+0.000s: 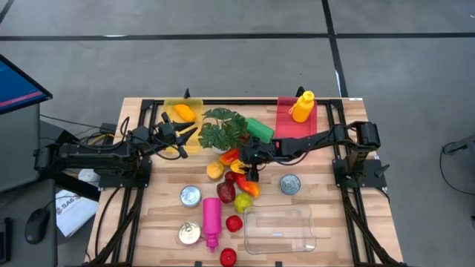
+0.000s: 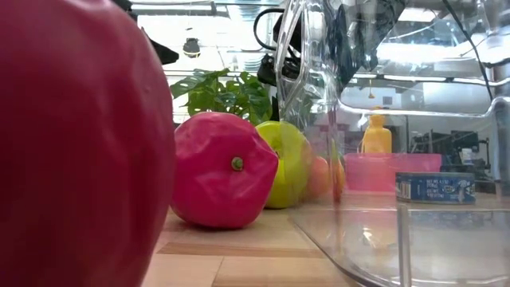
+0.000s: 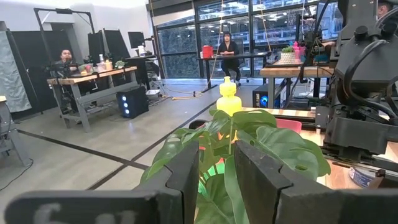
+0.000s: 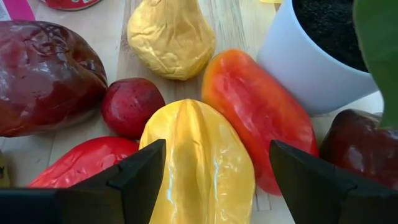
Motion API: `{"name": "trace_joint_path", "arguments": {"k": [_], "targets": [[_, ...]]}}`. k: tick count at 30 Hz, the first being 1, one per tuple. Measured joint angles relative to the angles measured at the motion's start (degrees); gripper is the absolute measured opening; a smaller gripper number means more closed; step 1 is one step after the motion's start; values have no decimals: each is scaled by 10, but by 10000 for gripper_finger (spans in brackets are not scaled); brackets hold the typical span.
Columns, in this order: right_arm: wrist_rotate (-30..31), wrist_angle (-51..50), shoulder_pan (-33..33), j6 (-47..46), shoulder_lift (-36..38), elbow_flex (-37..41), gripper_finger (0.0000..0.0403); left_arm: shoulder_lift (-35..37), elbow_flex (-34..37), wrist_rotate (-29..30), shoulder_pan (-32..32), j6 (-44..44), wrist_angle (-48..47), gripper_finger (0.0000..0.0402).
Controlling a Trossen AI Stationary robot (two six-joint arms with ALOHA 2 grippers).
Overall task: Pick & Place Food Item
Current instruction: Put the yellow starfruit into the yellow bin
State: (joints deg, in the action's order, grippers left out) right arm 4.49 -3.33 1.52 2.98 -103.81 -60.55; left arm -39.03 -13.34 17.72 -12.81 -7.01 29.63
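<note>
- High view: the right gripper hangs over the pile of toy food in the middle of the table, way nearer to it than the left gripper, which sits off by the yellow tray and the plant. Counting: three tin cans, one pink bottle, one clear tub, one mustard bottle.
- Low view: mostly a red blob up close, plus one pink fruit and one green apple touching behind it. Parts of both grippers can be made out here.
- Left wrist view: its fingers stand close together with nothing between them, pointing at the plant leaves.
- Right wrist view: jaws wide and empty, with the yellow pepper right between them. Its long axis runs straight away from the gripper, so the fingers look set to close across the narrow width. A red pepper touches one side.
</note>
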Motion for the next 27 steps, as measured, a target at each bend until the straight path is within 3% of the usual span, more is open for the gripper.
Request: {"name": "trace_joint_path", "arguments": {"k": [12, 27], "targets": [[0, 0, 0, -62, 0, 0, 281, 0, 0, 0, 0, 0, 0, 90], [0, 0, 0, -60, 0, 0, 281, 0, 0, 0, 0, 0, 0, 90]]}}
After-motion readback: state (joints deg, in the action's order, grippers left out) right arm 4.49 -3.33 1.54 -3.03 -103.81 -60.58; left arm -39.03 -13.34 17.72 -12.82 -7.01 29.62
